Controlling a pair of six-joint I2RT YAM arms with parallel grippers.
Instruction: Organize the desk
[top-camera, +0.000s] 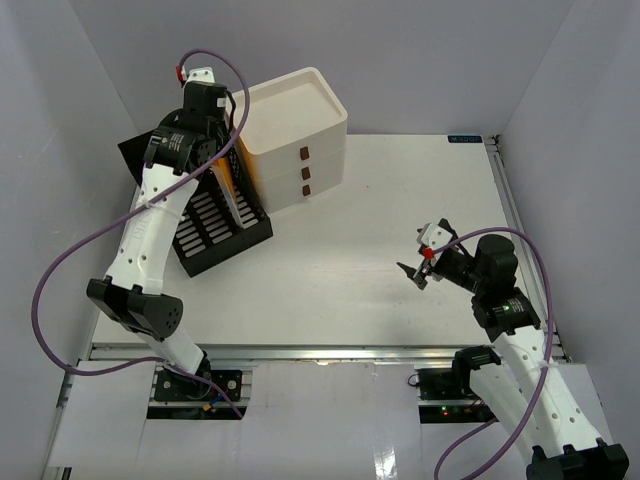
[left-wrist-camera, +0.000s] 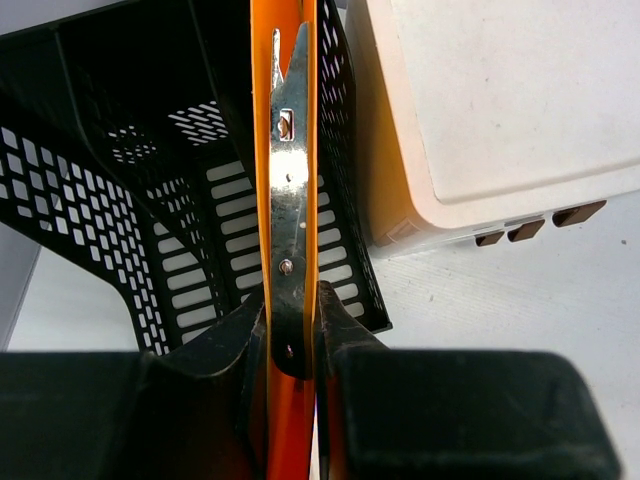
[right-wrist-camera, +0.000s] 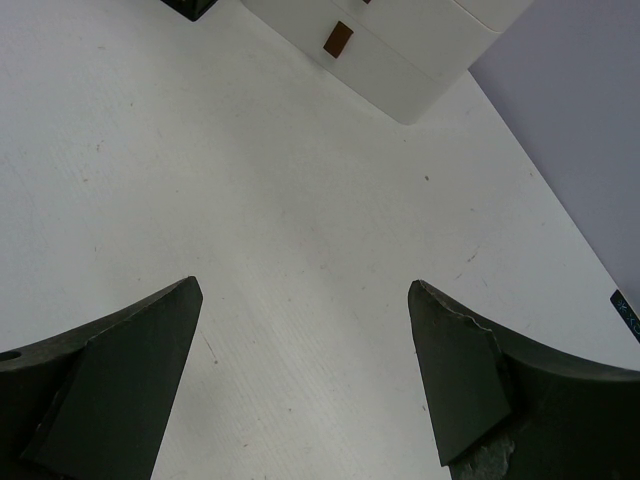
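Observation:
My left gripper (top-camera: 222, 150) (left-wrist-camera: 292, 325) is shut on an orange folder (top-camera: 233, 182) (left-wrist-camera: 257, 120), held upright and edge-on, with its metal clip strip (left-wrist-camera: 288, 200) facing the wrist camera. The folder hangs inside the black mesh file tray (top-camera: 215, 235) (left-wrist-camera: 190, 200) at the back left of the white desk (top-camera: 400, 200). My right gripper (top-camera: 420, 266) (right-wrist-camera: 303, 290) hovers open over bare desk (right-wrist-camera: 300, 180) at the right, with nothing between its fingers.
A white three-drawer box (top-camera: 297, 130) (left-wrist-camera: 500, 100) (right-wrist-camera: 400, 40) with brown handles stands right next to the tray on its right side. White walls close in the desk on the left, back and right. A metal rail (top-camera: 320, 352) runs along the front edge.

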